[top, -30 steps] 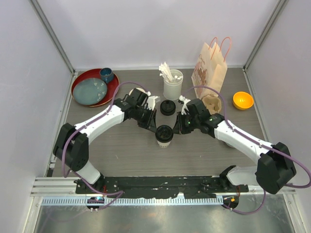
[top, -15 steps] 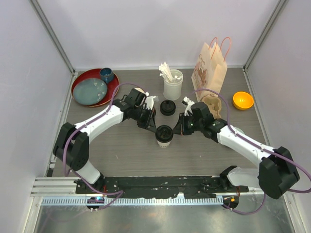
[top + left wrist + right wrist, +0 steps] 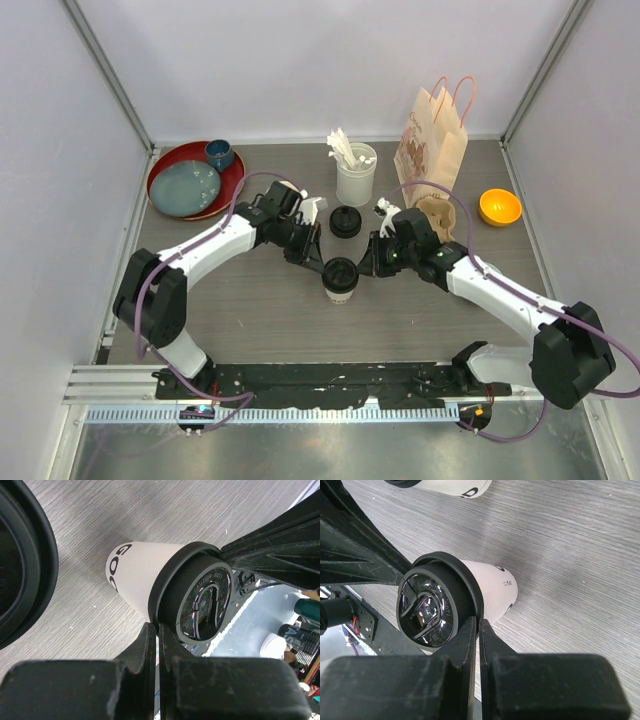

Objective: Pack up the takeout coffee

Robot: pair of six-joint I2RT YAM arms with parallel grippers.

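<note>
A white paper cup [image 3: 339,291] with a black lid [image 3: 339,270] stands in the middle of the table. It also shows in the left wrist view [image 3: 135,575] and the right wrist view [image 3: 495,587]. My left gripper [image 3: 313,262] is shut, its tips against the lid's left rim [image 3: 165,587]. My right gripper [image 3: 368,265] is shut, its tips against the lid's right rim [image 3: 470,592]. A second lidded cup [image 3: 345,222] stands just behind, between the two arms, held by neither.
A red tray [image 3: 236,180] with a blue plate and a blue cup lies at the back left. A white cylinder of sticks [image 3: 356,178], a paper bag [image 3: 432,140], a tan cup carrier [image 3: 437,213] and an orange bowl [image 3: 499,207] stand at the back.
My right gripper has stayed at the lid's right rim. My left gripper has stayed at the lid's left rim. The cups have not moved.
</note>
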